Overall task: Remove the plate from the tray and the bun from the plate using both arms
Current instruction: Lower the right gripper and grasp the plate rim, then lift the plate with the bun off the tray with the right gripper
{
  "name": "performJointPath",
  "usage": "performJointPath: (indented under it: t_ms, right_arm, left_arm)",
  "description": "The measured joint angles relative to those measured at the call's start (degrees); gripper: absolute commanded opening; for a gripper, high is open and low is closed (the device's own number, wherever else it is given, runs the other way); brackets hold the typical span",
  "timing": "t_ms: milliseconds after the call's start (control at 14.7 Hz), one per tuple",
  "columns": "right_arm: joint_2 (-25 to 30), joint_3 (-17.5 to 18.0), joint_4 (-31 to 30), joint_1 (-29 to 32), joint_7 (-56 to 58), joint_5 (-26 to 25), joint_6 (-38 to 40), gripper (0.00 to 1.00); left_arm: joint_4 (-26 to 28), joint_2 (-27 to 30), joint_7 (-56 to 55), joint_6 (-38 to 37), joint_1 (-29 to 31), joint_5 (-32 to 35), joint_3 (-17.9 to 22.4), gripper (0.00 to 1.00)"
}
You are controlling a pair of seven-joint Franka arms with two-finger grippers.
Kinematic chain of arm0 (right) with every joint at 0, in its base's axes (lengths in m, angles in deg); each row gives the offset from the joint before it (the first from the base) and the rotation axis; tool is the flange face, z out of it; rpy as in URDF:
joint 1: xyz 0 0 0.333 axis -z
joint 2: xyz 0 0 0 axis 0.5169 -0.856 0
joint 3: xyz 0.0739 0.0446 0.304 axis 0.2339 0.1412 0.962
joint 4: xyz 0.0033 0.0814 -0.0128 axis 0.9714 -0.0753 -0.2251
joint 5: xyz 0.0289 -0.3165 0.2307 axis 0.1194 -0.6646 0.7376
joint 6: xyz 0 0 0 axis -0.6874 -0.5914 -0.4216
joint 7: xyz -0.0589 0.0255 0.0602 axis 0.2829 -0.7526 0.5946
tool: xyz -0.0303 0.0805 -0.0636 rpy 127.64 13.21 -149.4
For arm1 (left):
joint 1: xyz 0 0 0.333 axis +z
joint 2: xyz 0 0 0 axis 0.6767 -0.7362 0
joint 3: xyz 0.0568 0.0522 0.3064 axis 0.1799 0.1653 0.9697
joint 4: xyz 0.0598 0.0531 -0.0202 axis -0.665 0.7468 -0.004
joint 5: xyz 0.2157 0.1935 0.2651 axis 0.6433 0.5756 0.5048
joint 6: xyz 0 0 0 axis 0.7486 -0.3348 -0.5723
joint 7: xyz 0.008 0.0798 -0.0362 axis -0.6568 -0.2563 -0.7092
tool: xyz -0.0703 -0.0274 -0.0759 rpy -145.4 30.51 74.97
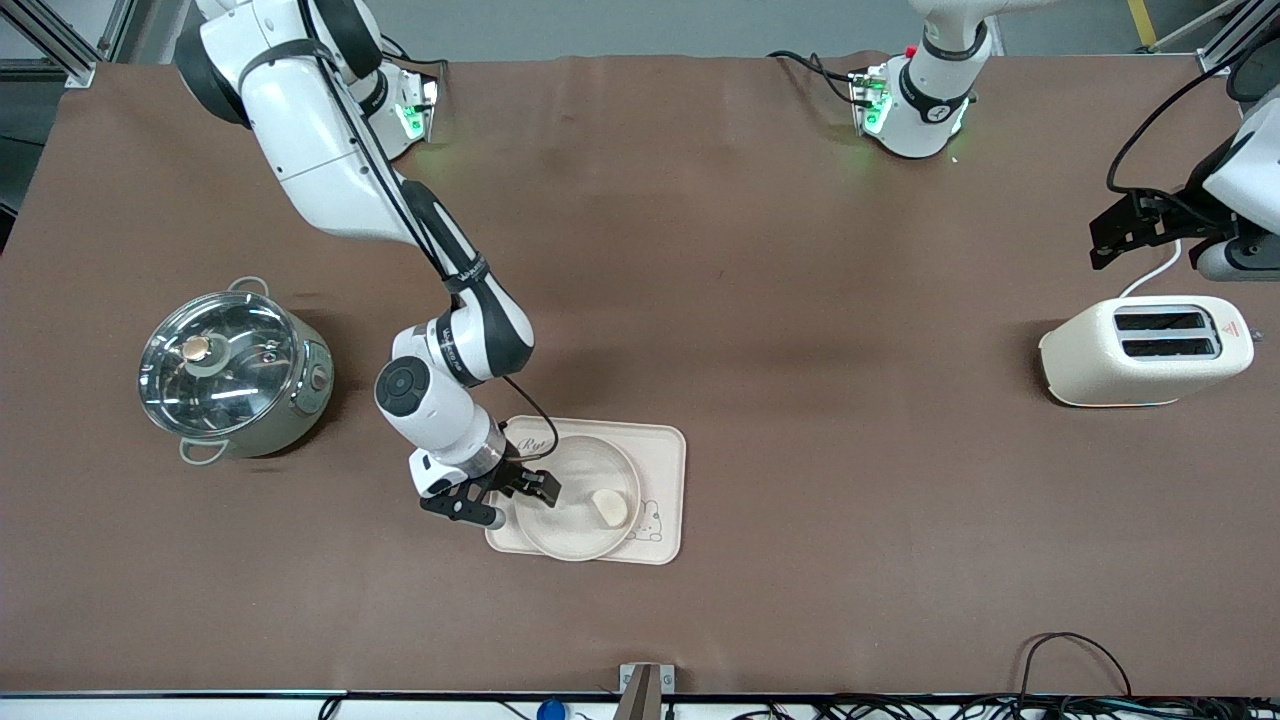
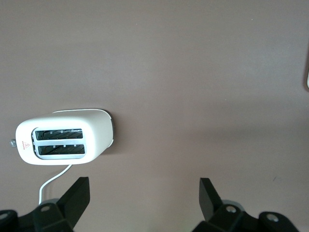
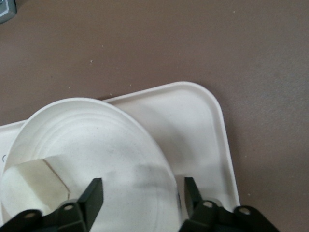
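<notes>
tray (image 1: 668,470) script half hidden, left arm (image 1: 1235,190) cropped

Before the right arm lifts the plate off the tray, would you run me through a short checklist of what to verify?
1. Right gripper at the plate rim, one finger over the plate, one outside: ok.
2. Rim firmly gripped: cannot tell.
3. Plate resting on the tray: ok.
4. Bun on the plate, clear of the fingers: ok.
5. Left gripper open, waiting over bare table beside the toaster: ok.
</notes>
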Motion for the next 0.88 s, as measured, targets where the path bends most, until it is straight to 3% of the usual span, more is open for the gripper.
performJointPath:
  t_ms: [136, 340, 408, 883]
  right_arm:
    - [-0.33, -0.26, 0.02, 0.13, 0.76, -0.03, -0.26, 0.41]
    - [-1.27, -0.33, 0.11, 0.24, 1.85, -0.28, -1.36, 0.06]
    - [-1.39, -0.36, 0.12, 0.27, 1.93, -0.37, -1.41, 0.02]
    - [-0.93, -0.24, 1.56, 0.61, 2.16, -0.32, -1.76, 0.00]
  left_arm:
    - [0.00, 0.00, 0.00, 0.01, 0.00, 0.00, 0.00, 1.00]
    - [-0.01, 0.00, 0.00, 0.03, 0.00, 0.00, 0.00, 1.00]
    - [-0.05, 0.00, 0.00, 0.05, 0.00, 0.00, 0.00, 1.00]
    - [-0.09, 0.00, 0.00, 0.05, -0.01, 0.00, -0.01, 1.00]
